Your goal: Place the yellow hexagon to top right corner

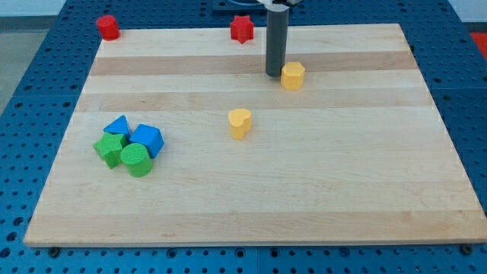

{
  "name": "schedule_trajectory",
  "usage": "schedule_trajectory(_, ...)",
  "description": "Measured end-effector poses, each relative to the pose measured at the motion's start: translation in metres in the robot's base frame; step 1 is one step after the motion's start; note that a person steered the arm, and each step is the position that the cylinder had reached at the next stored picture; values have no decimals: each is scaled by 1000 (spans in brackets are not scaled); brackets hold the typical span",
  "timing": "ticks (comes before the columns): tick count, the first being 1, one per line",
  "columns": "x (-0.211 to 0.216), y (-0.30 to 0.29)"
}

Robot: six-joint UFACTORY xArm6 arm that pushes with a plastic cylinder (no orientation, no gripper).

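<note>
Rod only, no claw to open or close: my tip (275,74) rests just left of the yellow hexagon (293,76), seemingly touching it.

Board's right half is left open: nothing is seen between the yellow hexagon (293,76) and the top right corner. My tip (274,74) is set just beside the hexagon, on its left. Yellow heart-like block (240,122) sits alone mid-board. Red star (242,28) and red cylinder (108,27) are parked on the top edge. Blue/green cluster (129,144) blocks the left side.
</note>
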State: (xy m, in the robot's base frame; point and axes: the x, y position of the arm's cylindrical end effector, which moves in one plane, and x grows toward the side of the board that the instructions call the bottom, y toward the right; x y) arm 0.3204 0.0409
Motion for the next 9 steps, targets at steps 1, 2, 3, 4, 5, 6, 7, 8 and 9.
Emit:
schedule_trajectory(1, 4, 2)
schedule_trajectory(2, 3, 2)
schedule_trajectory(3, 4, 6)
schedule_trajectory(4, 4, 45)
schedule_trajectory(5, 4, 59)
schedule_trajectory(6, 4, 64)
schedule_trajectory(7, 14, 67)
schedule_trajectory(8, 30, 67)
schedule_trajectory(9, 35, 61)
